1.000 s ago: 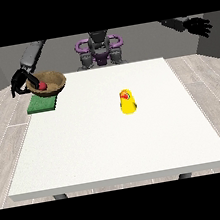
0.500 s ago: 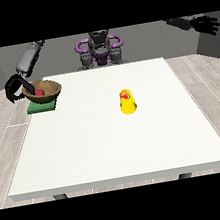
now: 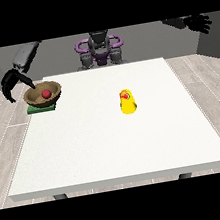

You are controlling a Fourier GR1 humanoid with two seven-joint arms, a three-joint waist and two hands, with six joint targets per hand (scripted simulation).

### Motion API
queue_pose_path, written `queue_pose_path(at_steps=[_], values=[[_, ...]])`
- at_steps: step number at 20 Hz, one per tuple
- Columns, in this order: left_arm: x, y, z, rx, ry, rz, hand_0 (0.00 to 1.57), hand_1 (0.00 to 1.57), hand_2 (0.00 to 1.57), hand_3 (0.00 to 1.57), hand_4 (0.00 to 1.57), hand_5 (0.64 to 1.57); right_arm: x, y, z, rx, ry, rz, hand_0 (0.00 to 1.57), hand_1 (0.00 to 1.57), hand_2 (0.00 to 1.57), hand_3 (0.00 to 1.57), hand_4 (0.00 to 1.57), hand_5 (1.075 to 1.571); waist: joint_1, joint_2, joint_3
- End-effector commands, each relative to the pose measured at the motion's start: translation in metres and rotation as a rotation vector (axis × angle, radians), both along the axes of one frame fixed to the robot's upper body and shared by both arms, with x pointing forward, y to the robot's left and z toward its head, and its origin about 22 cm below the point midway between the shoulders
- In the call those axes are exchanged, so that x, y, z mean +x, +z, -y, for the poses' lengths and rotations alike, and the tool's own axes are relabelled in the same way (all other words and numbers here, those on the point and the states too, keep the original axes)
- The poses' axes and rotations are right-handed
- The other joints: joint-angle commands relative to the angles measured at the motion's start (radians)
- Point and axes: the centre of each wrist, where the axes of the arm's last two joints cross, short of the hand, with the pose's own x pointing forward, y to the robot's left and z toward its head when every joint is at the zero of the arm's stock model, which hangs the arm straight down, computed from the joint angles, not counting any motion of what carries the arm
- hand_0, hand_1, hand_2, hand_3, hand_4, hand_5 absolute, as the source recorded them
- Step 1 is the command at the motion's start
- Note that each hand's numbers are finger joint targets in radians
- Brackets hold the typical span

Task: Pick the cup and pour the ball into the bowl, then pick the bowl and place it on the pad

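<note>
At the counter's (image 3: 112,142) far corner on the view's left, the bowl (image 3: 43,94) sits on the green pad (image 3: 41,108) with the red ball (image 3: 46,94) inside, so pouring and placing look done. Beside its rim, the hand at the view's left (image 3: 12,83) has fingers spread and empty, likely after letting go. Near the counter's middle, the yellow cup (image 3: 127,102) lies discarded. Raised well clear, the hand at the view's right (image 3: 198,21) is open-fingered.

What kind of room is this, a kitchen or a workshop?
Probably a robot test room rather than a kitchen: one white table on a pale plank floor, grey walls, and on it only a bowl on a green pad and a yellow cup.
</note>
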Motion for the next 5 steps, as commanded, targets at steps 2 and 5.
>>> queue_pose_path(at_steps=[2, 5], values=[[0.013, -0.009, 0.044, -0.012, -0.06, -0.103, 0.0, 0.0, 0.0, 0.0, 0.9, 1.559, -0.003, 0.024, 0.019, -0.005, 0.031, -0.062, 0.0, 0.0, 0.0, 0.0, 0.0, 1.356, -0.005, -0.142, -0.0001], [0.005, -0.056, 0.059, -0.008, -0.028, -0.285, 0.0, 0.0, 0.0, 0.0, 0.9, 1.559, 0.035, 0.027, -0.04, 0.066, 0.185, -0.027, 0.0, 0.0, 0.0, 0.0, 0.48, 1.434, -0.054, -0.312, -0.0022]])
